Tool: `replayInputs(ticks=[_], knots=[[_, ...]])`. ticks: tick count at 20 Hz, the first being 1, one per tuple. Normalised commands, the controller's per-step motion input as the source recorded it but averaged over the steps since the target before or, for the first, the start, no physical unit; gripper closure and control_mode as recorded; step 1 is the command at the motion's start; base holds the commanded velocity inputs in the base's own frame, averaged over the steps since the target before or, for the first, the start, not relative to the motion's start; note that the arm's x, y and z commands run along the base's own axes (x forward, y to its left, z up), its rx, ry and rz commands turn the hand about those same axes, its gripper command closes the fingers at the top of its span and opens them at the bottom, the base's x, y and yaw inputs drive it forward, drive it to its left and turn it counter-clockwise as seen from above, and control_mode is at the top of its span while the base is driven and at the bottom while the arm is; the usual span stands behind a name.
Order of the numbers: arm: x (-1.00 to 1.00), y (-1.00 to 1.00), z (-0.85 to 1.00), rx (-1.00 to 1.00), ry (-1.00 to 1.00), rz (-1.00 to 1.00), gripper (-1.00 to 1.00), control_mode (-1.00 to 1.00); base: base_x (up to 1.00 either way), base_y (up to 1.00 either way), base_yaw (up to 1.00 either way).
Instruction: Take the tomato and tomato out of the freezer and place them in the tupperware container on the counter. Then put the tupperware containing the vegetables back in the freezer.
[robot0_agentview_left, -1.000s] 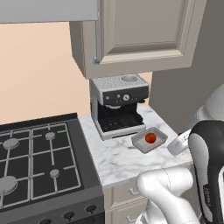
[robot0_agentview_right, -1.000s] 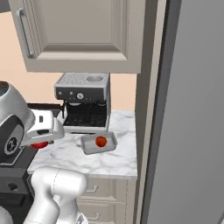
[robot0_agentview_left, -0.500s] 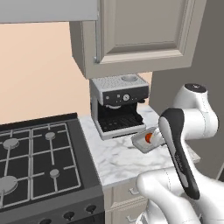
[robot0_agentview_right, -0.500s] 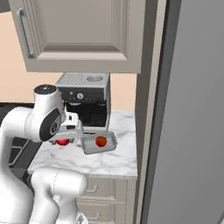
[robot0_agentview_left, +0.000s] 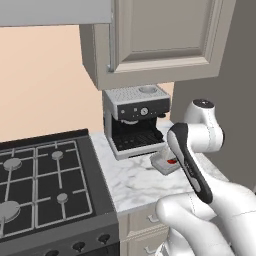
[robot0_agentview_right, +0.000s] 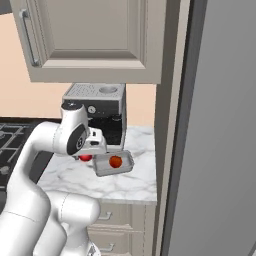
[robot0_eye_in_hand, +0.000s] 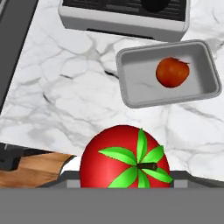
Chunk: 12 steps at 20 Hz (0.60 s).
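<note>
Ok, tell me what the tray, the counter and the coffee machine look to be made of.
Tray: smooth matte grey with rounded corners and a raised rim, probably plastic, though it could pass for metal. Counter: white with grey veins and a soft sheen, so marble or a marble look. Coffee machine: brushed silver casing over a black front, likely metal with plastic parts.

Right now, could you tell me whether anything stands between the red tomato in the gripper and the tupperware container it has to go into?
Nothing visible does. The red tomato sits in the gripper above bare marble counter, and the tupperware container lies just ahead, open-topped, with the orange-red tomato at one end and room beside it.
</note>
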Motion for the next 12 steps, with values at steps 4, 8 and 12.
replayInputs(ticks=[4,8,12], knots=[[0.41,-0.01,-0.53,-0.01,0.0,-0.08,1.0,-1.0,0.0,0.0,0.0],[0.31,0.0,-0.55,-0.01,0.0,-0.08,1.0,-1.0,0.0,0.0,0.0],[0.4,0.0,-0.39,-0.01,0.0,-0.08,1.0,-1.0,0.0,0.0,0.0]])
